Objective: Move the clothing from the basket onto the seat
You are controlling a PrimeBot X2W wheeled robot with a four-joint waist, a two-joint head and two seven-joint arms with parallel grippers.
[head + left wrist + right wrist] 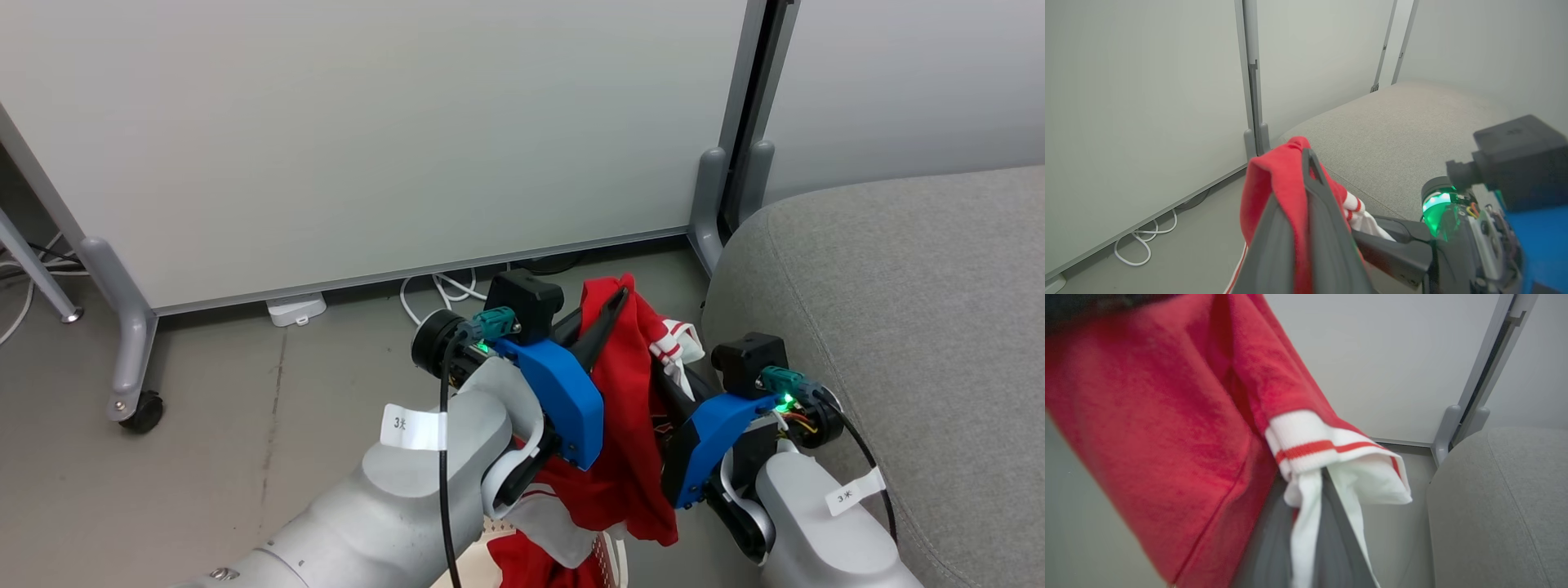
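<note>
Both jaws pinched on clothing [629,400], hanging between them, beside seat [898,310].

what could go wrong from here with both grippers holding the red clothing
The right gripper pinches only the white striped cuff, so that end may slip free. Much of the clothing hangs well below the left gripper and could drag against the basket edge.
</note>
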